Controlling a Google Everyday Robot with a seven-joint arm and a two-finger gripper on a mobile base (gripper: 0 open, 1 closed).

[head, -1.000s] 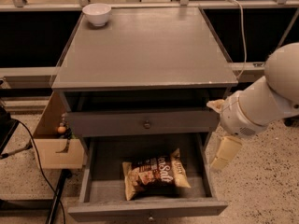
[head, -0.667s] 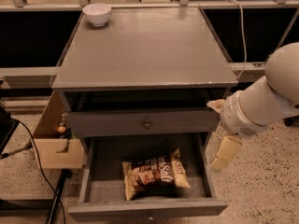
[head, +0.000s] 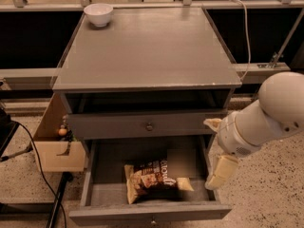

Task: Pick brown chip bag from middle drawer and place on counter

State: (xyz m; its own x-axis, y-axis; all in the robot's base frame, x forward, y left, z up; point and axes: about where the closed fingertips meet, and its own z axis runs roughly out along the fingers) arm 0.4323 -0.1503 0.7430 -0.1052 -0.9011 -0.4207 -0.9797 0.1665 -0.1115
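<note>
gripper (head: 220,171) just outside right wall of open middle drawer (head: 112,161), below worktop (head: 147,51) front-right corner; opening: cannot tell; carries nothing | brown chip bag (head: 154,175) lies in drawer, toward its front | white bowl (head: 99,14) at worktop back-left corner

I read the table (head: 147,51), the grey cabinet's flat top, carrying one white bowl (head: 99,14) at its far left corner. The open middle drawer (head: 114,158) below holds the brown chip bag (head: 154,175) flat on its floor. The tool (head: 219,167) hangs beside the drawer's right wall.
</note>
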